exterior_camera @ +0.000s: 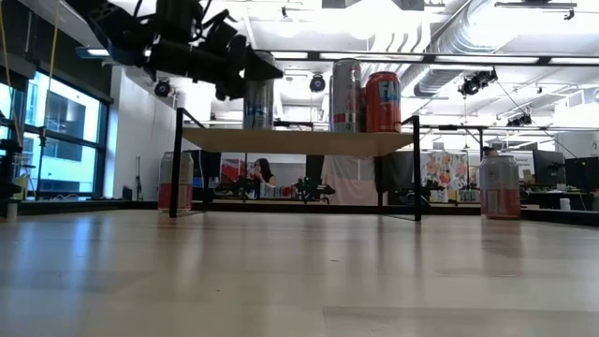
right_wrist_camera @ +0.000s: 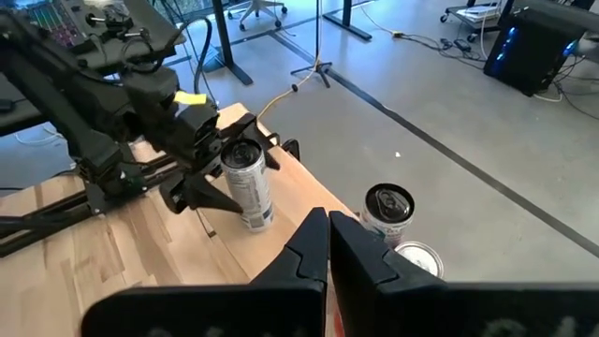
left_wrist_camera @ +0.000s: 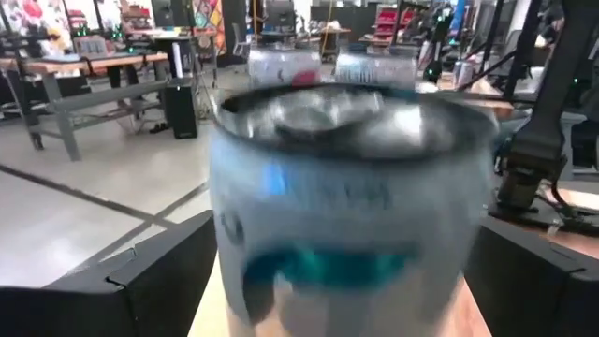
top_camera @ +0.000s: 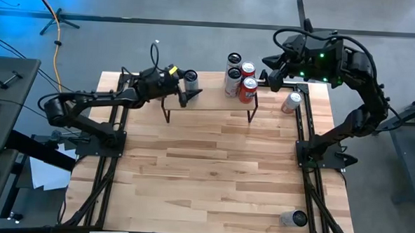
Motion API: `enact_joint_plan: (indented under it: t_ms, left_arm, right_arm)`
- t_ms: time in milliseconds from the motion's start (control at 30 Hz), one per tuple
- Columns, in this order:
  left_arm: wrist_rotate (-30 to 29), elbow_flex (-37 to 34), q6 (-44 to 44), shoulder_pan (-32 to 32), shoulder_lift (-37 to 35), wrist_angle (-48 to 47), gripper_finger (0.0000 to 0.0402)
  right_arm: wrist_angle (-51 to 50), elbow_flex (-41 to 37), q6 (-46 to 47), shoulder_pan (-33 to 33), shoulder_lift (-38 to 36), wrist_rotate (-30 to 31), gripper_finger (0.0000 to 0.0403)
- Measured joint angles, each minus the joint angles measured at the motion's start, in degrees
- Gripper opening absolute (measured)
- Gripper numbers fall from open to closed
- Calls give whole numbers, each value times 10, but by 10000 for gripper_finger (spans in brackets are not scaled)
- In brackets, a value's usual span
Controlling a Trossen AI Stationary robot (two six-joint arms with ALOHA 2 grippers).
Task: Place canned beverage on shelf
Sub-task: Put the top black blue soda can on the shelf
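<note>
Currently the left tool [top_camera: 186, 87] sits at the left end of the shelf [top_camera: 215, 106], its fingers spread wide on either side of a silver can [top_camera: 191, 78] that stands upright on the plank. Whether the fingers press the can or merely flank it cannot be told. From the level view, that can [exterior_camera: 258, 103] stands on the shelf's left part, partly hidden by the dark left arm.

Toward the shelf's right end, a group of upright cans is gathered: two silver ones [top_camera: 233, 75] and two red ones [top_camera: 248, 86]. From the level view, a silver can [exterior_camera: 345, 95] and a red can [exterior_camera: 382, 102] stand side by side on the plank.

The right tool [top_camera: 265, 78] hovers at the far right of the surface [top_camera: 212, 173], just beside the can group, fingers pressed together and holding nothing. Another can [top_camera: 291, 102] stands on the surface near the shelf's right legs. One more can [top_camera: 293, 218] stands near the front right corner.
</note>
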Motion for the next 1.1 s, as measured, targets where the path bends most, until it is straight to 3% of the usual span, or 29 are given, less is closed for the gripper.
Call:
enact_joint_plan:
  t_ms: [200,567,733,833,1100]
  left_arm:
    - [23,9,24,3,4,-7,355]
    - [55,9,49,10,3,-26,202]
    - [62,9,34,19,3,-27,197]
    - [13,9,-3,18,3,-21,197]
    - [-213,48,-23,-48,6,-35,197]
  right_arm:
    - [-6,0,0,12,0,0,0]
    - [-15,0,1,40,12,-1,0]
    - [-22,0,0,44,30,-1,0]
    - [-23,-1,-2,44,38,13,0]
    - [-32,-1,1,44,37,103,0]
